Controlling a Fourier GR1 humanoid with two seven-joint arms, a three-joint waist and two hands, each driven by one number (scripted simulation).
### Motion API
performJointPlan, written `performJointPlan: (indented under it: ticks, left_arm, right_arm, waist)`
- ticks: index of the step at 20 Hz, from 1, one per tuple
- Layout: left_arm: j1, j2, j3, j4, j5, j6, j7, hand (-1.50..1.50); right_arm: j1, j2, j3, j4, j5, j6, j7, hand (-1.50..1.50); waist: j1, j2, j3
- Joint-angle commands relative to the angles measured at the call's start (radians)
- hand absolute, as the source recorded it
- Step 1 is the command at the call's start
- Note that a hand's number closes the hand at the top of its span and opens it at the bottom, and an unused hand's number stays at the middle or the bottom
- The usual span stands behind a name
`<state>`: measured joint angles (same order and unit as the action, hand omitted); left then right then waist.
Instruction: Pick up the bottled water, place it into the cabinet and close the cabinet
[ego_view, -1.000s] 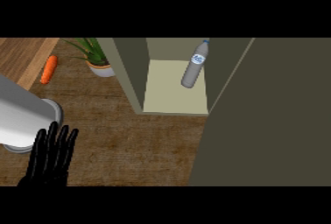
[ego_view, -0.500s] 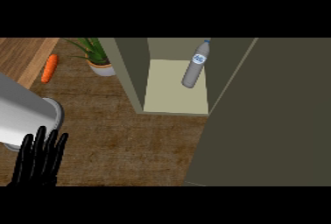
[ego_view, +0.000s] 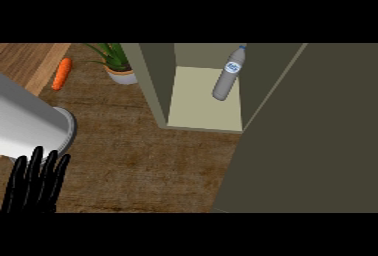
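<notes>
Grey bottle stands inside the open cabinet, upright on its floor; the left hand rests low left, fingers straight, holding nothing.

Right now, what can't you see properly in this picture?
- Right hand: not in the head view at all.
- Left hand: palm and wrist cut off by the lower edge.
- Bottled water: label print too small to read.
- Cabinet: its right side hidden behind the open door.
- Potted plant: leaves cut off at the top.
</notes>
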<state>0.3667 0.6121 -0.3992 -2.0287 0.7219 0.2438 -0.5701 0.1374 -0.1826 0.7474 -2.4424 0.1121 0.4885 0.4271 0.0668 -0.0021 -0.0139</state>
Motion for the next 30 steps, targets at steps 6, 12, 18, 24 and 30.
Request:
performJointPlan:
  ticks: [6,12,18,24,30]
  left_arm:
    - [0.019,0.013,0.015,-0.019,0.014,-0.032,-0.01,-1.5]
    - [0.024,0.028,0.028,-0.015,0.02,-0.056,-0.012,-1.5]
    - [0.012,0.041,0.028,-0.023,0.021,-0.096,-0.019,-1.5]
    - [0.005,0.057,0.048,-0.017,0.035,-0.125,-0.017,-1.5]
    - [0.027,0.056,0.071,-0.015,0.051,-0.116,-0.02,-1.5]
  right_arm:
    - [-0.087,0.173,0.033,0.097,0.018,-0.15,0.047,1.5]
    - [-0.067,0.174,0.032,0.126,-0.053,-0.15,0.037,1.5]
    - [-0.012,0.154,0.083,0.225,-0.287,-0.047,0.102,1.5]
    - [-0.035,0.176,-0.013,0.279,-0.455,-0.091,0.12,1.5]
    - [0.015,0.176,-0.17,0.216,-0.432,-0.219,0.04,1.5]
  waist:
    - [0.026,0.011,0.0]
    - [0.048,0.025,0.0]
    - [0.114,0.057,-0.002]
    - [0.106,0.054,0.001]
    - [0.041,0.039,0.004]
